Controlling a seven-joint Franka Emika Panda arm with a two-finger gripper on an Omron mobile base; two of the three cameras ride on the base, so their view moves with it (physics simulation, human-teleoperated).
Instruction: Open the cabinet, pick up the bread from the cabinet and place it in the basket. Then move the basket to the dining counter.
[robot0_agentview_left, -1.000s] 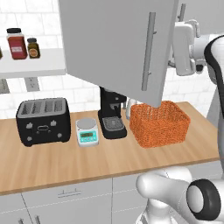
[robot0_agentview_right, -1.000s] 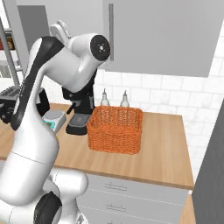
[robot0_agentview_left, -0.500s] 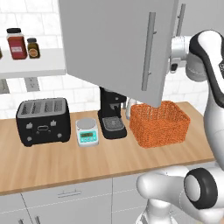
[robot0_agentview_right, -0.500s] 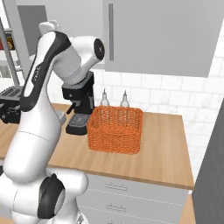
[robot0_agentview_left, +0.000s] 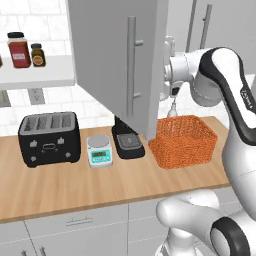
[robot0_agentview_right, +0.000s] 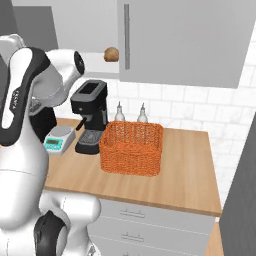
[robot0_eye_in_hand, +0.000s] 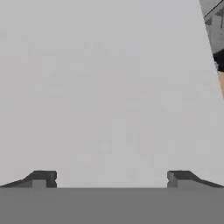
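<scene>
Cabinet (robot0_agentview_left: 115, 65) door now swung wide | bread (robot0_agentview_right: 111, 54) exposed on shelf | pincer (robot0_eye_in_hand: 112, 177) spread open, empty | reach next

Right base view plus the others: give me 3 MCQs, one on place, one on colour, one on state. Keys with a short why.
1. Where is the bread?
A. in the basket
B. on the cabinet shelf
C. on the toaster

2. What colour is the basket?
A. orange
B. blue
C. white

3. How do the gripper jaws stand?
A. shut on the bread
B. shut, empty
C. open, empty

Key: 1 B, the roll sits on the white shelf beside the cabinet door. 2 A, orange mesh sides. 3 C, hand view shows the fingertips wide apart with nothing between.
</scene>
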